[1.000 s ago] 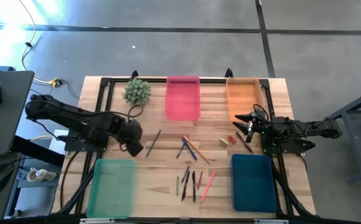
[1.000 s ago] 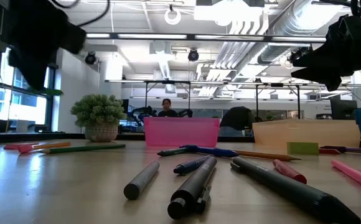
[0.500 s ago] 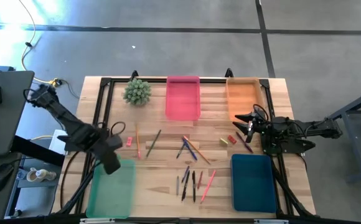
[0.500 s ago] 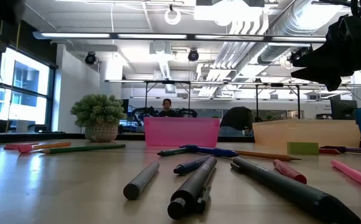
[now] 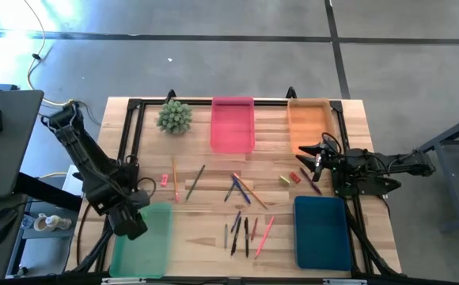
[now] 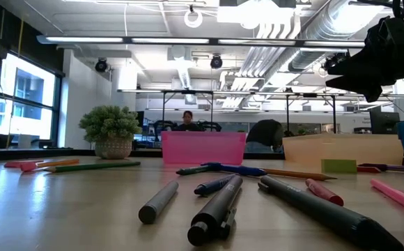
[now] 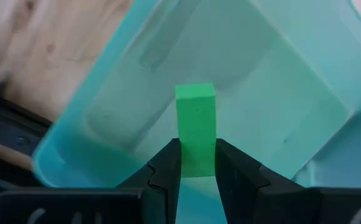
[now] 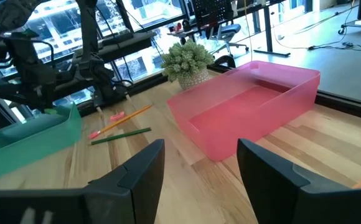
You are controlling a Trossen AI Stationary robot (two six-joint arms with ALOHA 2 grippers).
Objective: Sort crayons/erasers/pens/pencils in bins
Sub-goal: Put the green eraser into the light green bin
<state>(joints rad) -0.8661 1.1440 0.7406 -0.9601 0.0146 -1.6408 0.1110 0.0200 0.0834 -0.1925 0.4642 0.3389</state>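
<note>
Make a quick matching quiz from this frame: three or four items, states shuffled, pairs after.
Items:
1. green eraser
2. right gripper
3. pink bin
4. potted plant

States:
A. open, holding nothing
B. at the table's far edge, between the plant and the orange bin
C. clamped in the left gripper over the light green bin
D. far left corner area

Pairs: 1-C, 2-A, 3-B, 4-D

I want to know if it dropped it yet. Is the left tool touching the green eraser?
Touching. In the left wrist view, the left tool pinches the green eraser between both fingers, above the light green bin.
</note>
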